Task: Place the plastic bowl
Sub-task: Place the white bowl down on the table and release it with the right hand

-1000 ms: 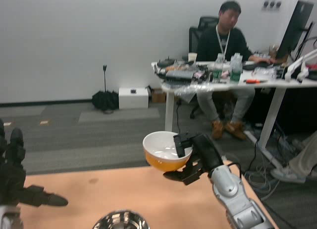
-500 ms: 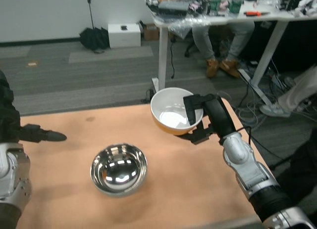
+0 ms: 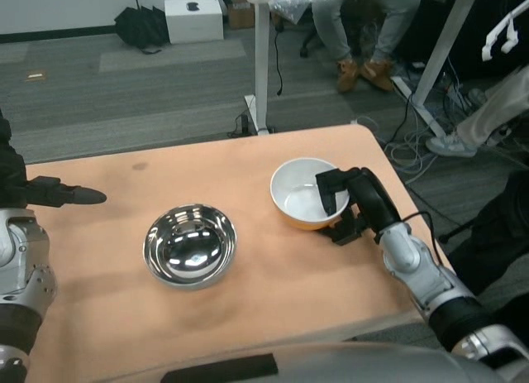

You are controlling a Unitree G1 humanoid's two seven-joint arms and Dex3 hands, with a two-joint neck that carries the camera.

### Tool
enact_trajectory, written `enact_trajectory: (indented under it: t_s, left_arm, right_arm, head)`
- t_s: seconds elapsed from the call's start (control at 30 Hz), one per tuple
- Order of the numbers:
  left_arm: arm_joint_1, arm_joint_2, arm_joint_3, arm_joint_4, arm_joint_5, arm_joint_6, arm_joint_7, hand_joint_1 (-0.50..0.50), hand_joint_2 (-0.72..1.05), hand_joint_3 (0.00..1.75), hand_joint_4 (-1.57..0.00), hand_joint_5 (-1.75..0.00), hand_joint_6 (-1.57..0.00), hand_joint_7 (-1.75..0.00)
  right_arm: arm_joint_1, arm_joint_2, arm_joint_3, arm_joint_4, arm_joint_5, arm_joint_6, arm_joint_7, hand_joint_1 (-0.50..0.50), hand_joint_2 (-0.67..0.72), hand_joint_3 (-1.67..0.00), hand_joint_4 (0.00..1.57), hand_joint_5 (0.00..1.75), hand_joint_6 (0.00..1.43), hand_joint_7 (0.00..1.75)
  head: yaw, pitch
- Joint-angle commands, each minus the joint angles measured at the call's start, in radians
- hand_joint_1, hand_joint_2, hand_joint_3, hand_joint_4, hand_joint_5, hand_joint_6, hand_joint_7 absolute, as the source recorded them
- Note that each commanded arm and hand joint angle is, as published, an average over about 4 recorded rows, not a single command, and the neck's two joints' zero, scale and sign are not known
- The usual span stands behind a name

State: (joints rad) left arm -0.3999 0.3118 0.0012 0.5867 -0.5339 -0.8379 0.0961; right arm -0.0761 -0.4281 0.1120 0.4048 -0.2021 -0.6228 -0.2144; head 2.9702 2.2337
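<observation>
The plastic bowl (image 3: 299,200), white inside and orange outside, is at the right of the tan table (image 3: 248,292), low over or on its surface; I cannot tell which. My right hand (image 3: 354,205) grips its right rim, with fingers hooked inside the bowl. My left hand (image 3: 33,189) waits at the far left edge, holding nothing, with a finger stretched out to the right.
A shiny steel bowl (image 3: 189,246) sits on the table left of the plastic bowl, about a hand's width away. Beyond the table's far edge are a white desk leg (image 3: 262,64), cables on the floor and a seated person's legs (image 3: 357,27).
The camera has tipped down, so the whole picture has shifted. My right hand has brought the plastic bowl lower, down to the table's right side. The left hand stays where it was.
</observation>
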Motion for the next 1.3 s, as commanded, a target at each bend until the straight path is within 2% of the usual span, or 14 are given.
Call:
enact_trajectory:
  t_s: [0.03,0.1,0.2,0.33,0.4,0.53,0.63,0.77,0.9,0.97,1.1,1.17,1.23,1.3]
  left_arm:
    - [0.011,-0.003,0.007,0.003,-0.008,-0.015,0.002,-0.50,-0.46,0.00,-0.22,0.00,-0.05,-0.07]
    - [0.014,-0.003,0.008,0.002,-0.009,-0.016,0.002,-0.50,-0.46,0.00,-0.22,0.00,-0.05,-0.07]
    - [0.015,-0.003,0.008,0.003,-0.010,-0.017,0.004,-0.50,-0.46,0.04,-0.22,0.00,-0.05,-0.07]
    - [0.015,-0.002,0.005,0.004,-0.011,-0.017,0.004,-0.50,-0.46,0.02,-0.22,0.00,-0.05,-0.07]
    - [0.015,-0.002,0.005,0.005,-0.011,-0.017,0.004,-0.50,-0.46,0.02,-0.22,0.00,-0.05,-0.07]
    - [0.013,-0.002,0.003,0.009,-0.011,-0.017,0.005,-0.50,-0.46,0.09,-0.22,0.00,-0.05,-0.07]
    - [0.013,-0.002,0.004,0.009,-0.011,-0.017,0.005,-0.50,-0.46,0.09,-0.22,0.00,-0.05,-0.07]
    - [0.013,-0.002,0.005,0.009,-0.011,-0.017,0.005,-0.50,-0.46,0.04,-0.22,0.00,-0.05,-0.07]
    - [0.013,-0.003,0.003,0.009,-0.011,-0.019,0.005,-0.50,-0.46,0.04,-0.22,0.00,-0.05,-0.07]
    - [0.013,-0.003,0.003,0.009,-0.012,-0.020,0.005,-0.50,-0.46,0.02,-0.22,0.00,-0.05,-0.07]
    - [0.013,-0.003,0.005,0.009,-0.012,-0.021,0.006,-0.50,-0.46,0.07,-0.22,0.00,-0.05,-0.07]
    - [0.013,-0.003,0.005,0.009,-0.012,-0.021,0.007,-0.50,-0.46,0.04,-0.22,0.00,-0.05,-0.07]
    - [0.013,-0.003,0.003,0.010,-0.012,-0.021,0.007,-0.50,-0.46,0.00,-0.22,0.00,-0.05,-0.07]
    - [0.013,-0.003,0.002,0.012,-0.012,-0.021,0.007,-0.50,-0.46,0.02,-0.22,0.00,-0.05,-0.07]
  right_arm:
    - [-0.003,-0.006,0.034,0.062,-0.005,0.011,0.021,0.16,-0.34,-1.03,1.50,1.60,1.24,1.68]
    - [-0.007,-0.006,0.042,0.077,-0.005,0.011,0.028,0.14,-0.30,-0.89,1.46,1.65,1.22,1.68]
    - [-0.011,-0.005,0.057,0.098,0.003,0.011,0.034,0.09,-0.21,-0.63,1.30,1.65,1.07,1.68]
    - [-0.013,-0.004,0.075,0.117,0.042,0.008,0.056,-0.10,-0.07,-0.36,1.00,1.50,0.64,1.47]
    - [-0.013,-0.004,0.084,0.122,0.068,0.002,0.081,-0.21,0.00,-0.32,0.94,1.45,0.44,1.33]
    - [-0.013,-0.002,0.091,0.131,0.085,-0.024,0.105,-0.44,0.12,-0.20,0.97,1.55,0.24,1.33]
    - [-0.014,-0.006,0.096,0.138,0.115,-0.038,0.109,-0.46,0.20,-0.16,0.96,1.50,0.19,1.24]
    - [-0.017,-0.010,0.113,0.150,0.175,-0.051,0.112,-0.50,0.31,-0.16,0.90,1.31,0.13,1.22]
    - [-0.021,-0.015,0.148,0.163,0.263,-0.061,0.135,-0.50,0.42,-0.08,0.77,0.63,0.07,0.89]
    - [-0.021,-0.016,0.150,0.165,0.279,-0.059,0.146,-0.50,0.46,-0.08,0.72,0.41,0.04,0.73]
    - [-0.022,-0.021,0.156,0.166,0.316,-0.057,0.147,-0.50,0.50,-0.08,0.57,0.15,0.01,0.58]
    - [-0.023,-0.023,0.174,0.168,0.366,-0.056,0.147,-0.50,0.53,-0.08,0.36,0.00,0.00,0.49]
    - [-0.024,-0.025,0.202,0.170,0.429,-0.058,0.146,-0.48,0.53,-0.04,0.14,0.00,0.00,0.38]
    - [-0.026,-0.027,0.228,0.170,0.475,-0.064,0.144,-0.46,0.55,0.00,0.01,0.00,0.00,0.33]
  head:
    - [0.004,-0.004]
    - [0.002,-0.008]
    - [0.000,-0.011]
    - [-0.002,-0.016]
    - [-0.003,-0.018]
    - [-0.002,-0.019]
    - [0.000,-0.020]
    - [0.000,-0.024]
    - [0.003,-0.027]
    - [0.004,-0.028]
    - [0.004,-0.029]
    - [0.003,-0.030]
    - [0.003,-0.030]
    - [0.003,-0.029]
